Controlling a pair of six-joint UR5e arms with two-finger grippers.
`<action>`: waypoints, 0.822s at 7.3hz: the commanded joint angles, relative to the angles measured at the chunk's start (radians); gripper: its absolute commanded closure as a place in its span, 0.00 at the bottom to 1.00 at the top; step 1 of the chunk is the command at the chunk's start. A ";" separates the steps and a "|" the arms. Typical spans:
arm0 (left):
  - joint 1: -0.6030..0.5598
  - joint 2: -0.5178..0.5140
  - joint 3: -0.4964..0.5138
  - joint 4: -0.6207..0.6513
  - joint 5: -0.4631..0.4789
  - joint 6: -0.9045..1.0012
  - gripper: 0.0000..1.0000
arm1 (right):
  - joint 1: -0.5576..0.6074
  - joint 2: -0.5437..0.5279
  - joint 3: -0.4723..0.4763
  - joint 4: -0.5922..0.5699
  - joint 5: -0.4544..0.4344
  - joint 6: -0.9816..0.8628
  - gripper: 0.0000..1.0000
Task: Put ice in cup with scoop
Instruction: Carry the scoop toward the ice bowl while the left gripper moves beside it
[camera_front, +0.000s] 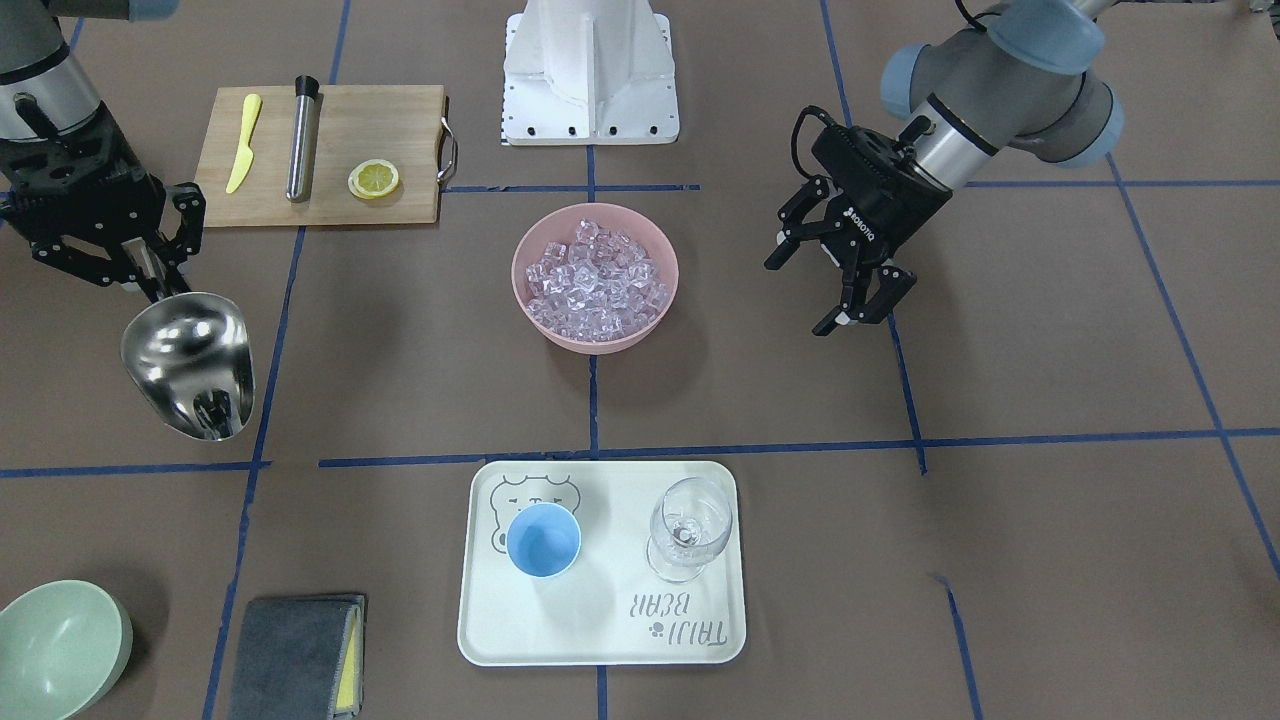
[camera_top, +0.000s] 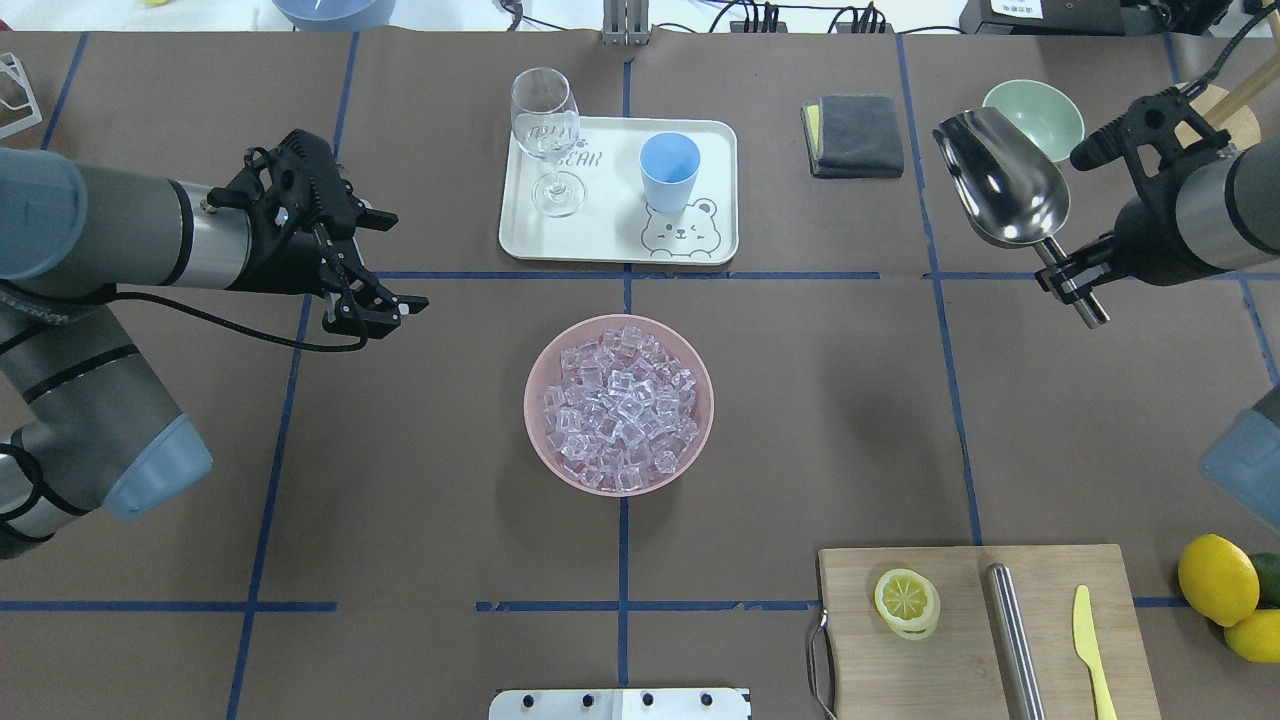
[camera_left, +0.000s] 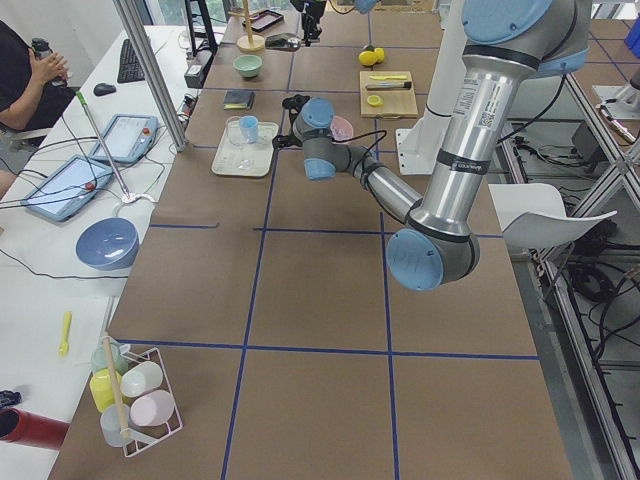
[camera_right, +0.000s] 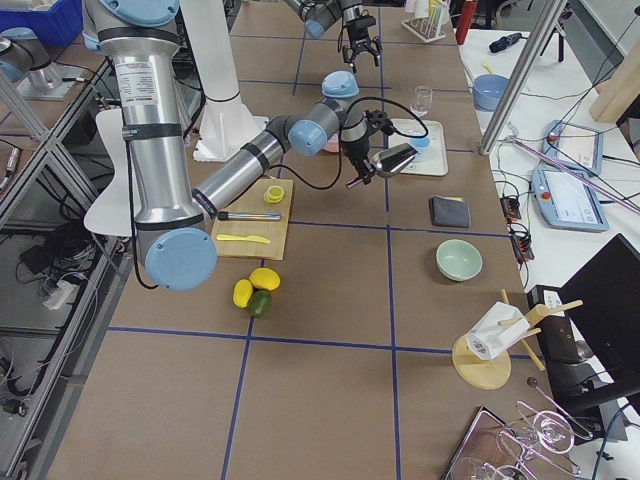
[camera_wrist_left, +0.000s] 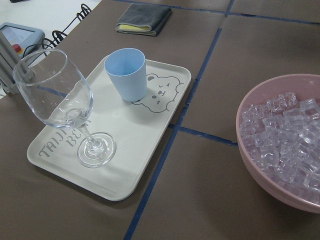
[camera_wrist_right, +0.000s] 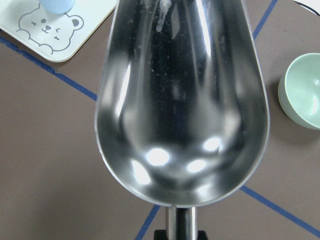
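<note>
The ice (camera_top: 620, 405) fills a pink bowl (camera_top: 540, 440) at the table's middle. It also shows as ice (camera_wrist_left: 285, 135) in the left wrist view. The light-blue cup (camera_top: 668, 170) stands empty on a white tray (camera_top: 520, 240), beside a clear wine glass (camera_top: 545, 120). My right gripper (camera_top: 1068, 278) is shut on the rod handle of the steel scoop (camera_top: 1005, 180). It holds the scoop above the table at the far right, away from the bowl. The scoop's trough (camera_wrist_right: 182, 100) is empty. My left gripper (camera_top: 405, 258) hangs open, holding nothing, left of the bowl.
A pale green bowl (camera_top: 1035, 115) and a folded grey cloth (camera_top: 855, 135) sit beyond the scoop. A wooden cutting board (camera_top: 960, 650) near the robot carries a lemon slice (camera_top: 906, 600), a steel cylinder (camera_top: 1012, 640) and a yellow knife (camera_top: 1090, 640). Whole lemons (camera_top: 1215, 580) lie beside it.
</note>
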 joint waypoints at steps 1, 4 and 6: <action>0.000 0.000 -0.002 0.000 -0.003 -0.007 0.00 | -0.030 0.111 0.005 -0.156 -0.090 -0.002 1.00; 0.000 0.000 0.016 0.000 -0.006 -0.007 0.00 | -0.070 0.213 0.004 -0.420 -0.117 -0.242 1.00; 0.008 0.000 0.016 0.000 -0.008 -0.005 0.00 | -0.079 0.235 0.005 -0.479 -0.120 -0.449 1.00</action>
